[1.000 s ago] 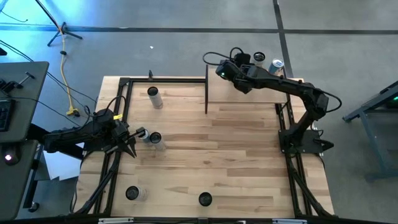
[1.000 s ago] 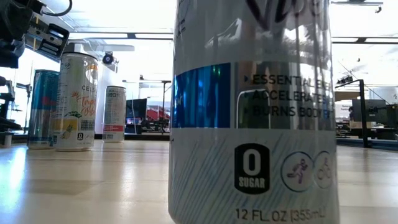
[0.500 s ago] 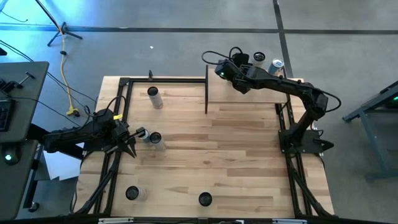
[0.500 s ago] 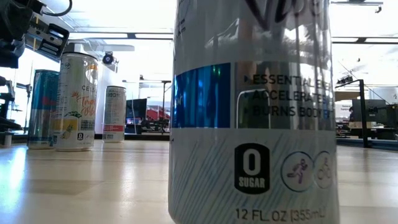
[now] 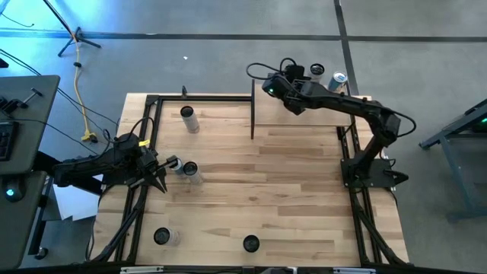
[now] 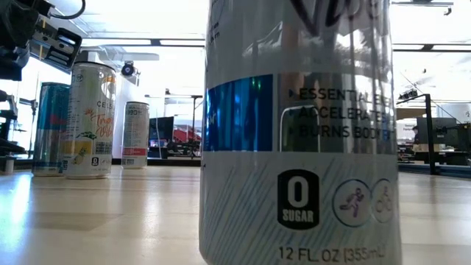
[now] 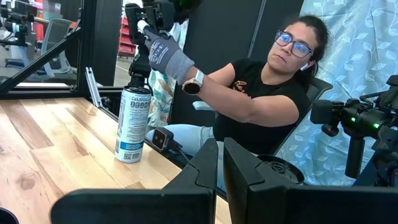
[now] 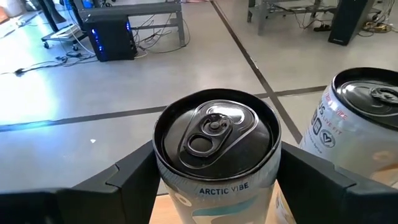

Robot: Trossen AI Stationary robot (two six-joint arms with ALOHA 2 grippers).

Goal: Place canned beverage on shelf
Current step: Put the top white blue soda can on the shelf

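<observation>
Two cans stand on the shelf (image 5: 304, 114); right gripper (image 8: 214, 180) straddles the Arctic Vibe can (image 8: 214, 149), fingers parted, contact unclear. Left gripper (image 5: 161, 181) closed, empty.

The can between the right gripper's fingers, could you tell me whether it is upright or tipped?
Upright: the can shows its level top and pull tab in the right wrist view, between the right gripper's fingers.

Grey concrete floor (image 5: 228, 68) crossed by dark seam lines (image 5: 190, 36) surrounds the wooden table (image 5: 289, 190). A yellow cable (image 5: 82, 99) and a tripod foot (image 5: 76, 36) lie on the floor beyond the table's far left corner. A leaf-patterned curtain (image 7: 367, 56) hangs behind a seated person (image 7: 261, 106). Bright ceiling light (image 6: 147, 18) fills the room.
</observation>
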